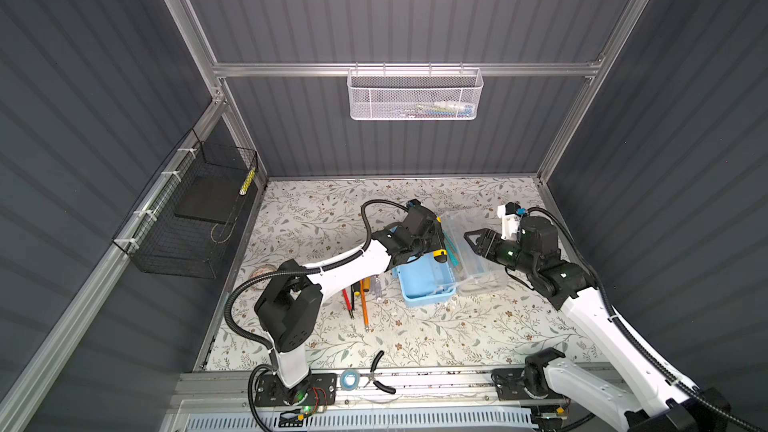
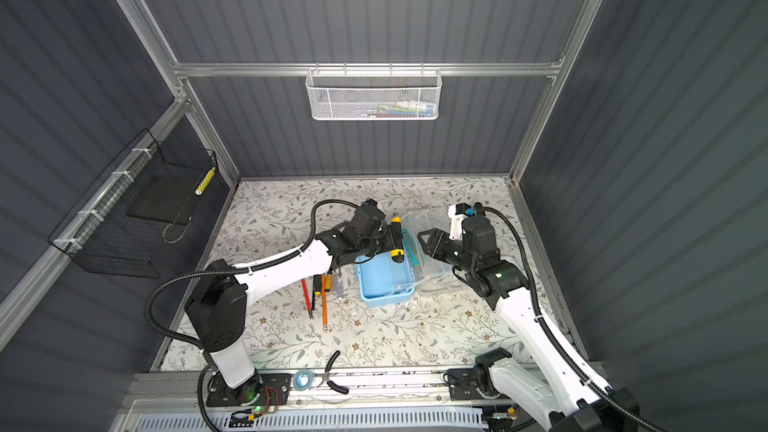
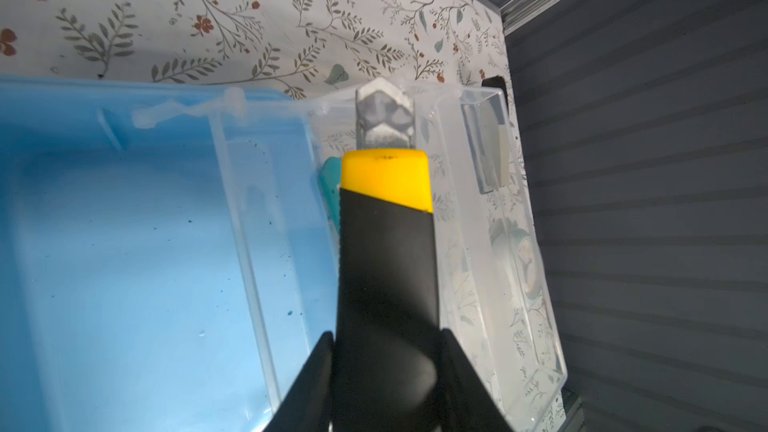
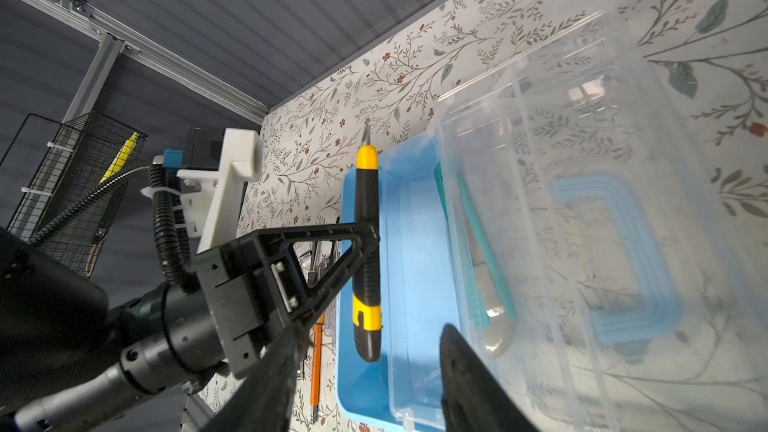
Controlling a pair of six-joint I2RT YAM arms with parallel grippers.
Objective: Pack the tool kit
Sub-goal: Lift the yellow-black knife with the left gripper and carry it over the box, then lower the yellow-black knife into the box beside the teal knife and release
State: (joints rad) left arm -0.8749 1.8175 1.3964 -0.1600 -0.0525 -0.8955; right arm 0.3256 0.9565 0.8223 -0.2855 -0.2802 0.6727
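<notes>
Utility knife (image 3: 386, 263) clamped in left gripper (image 3: 386, 338) over blue toolbox (image 3: 124, 243); right gripper (image 4: 374, 330) part-open.

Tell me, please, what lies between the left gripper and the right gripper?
In both top views, a teal tool lying in the open tool box sits between the left gripper, shut on the utility knife, and the open right gripper.

free: blue tray (image 1: 419, 284) interior | blocked: clear lid (image 1: 486, 280) right of it, screwdrivers (image 1: 364, 305) left
</notes>
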